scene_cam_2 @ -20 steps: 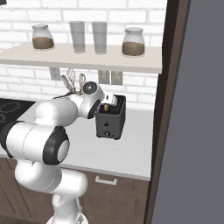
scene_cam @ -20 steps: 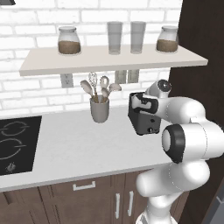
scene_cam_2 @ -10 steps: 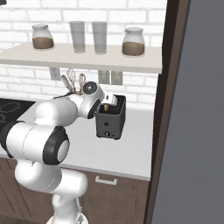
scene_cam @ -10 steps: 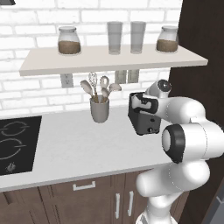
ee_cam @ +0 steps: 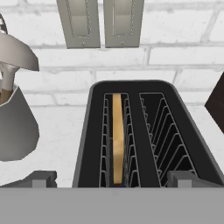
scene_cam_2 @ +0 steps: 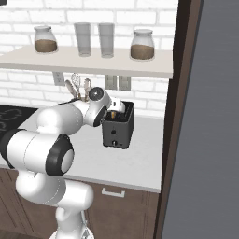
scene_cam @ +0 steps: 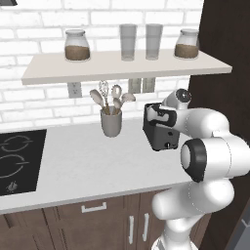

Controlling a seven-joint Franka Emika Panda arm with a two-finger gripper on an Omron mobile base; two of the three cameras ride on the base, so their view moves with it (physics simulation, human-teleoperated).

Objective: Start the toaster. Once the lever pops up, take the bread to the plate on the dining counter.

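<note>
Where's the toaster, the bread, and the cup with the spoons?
toaster (scene_cam: 161, 139): left base view, on its black front face.
bread (ee_cam: 117, 135): hand view, on its top edge in the left slot.
utensil cup (scene_cam: 111, 123): left base view, on its grey side.

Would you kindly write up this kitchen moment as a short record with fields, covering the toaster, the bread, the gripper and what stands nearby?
toaster: black toaster on the white worktop, by the brick wall
bread: tan bread standing on edge in the left slot as the hand view shows it; the other slot is empty
gripper: gripper open above the toaster, holding nothing
nearby: grey utensil cup to the toaster's left in the left base view; black cooktop further left
shelf: shelf above, carrying two jars and two glasses
</note>
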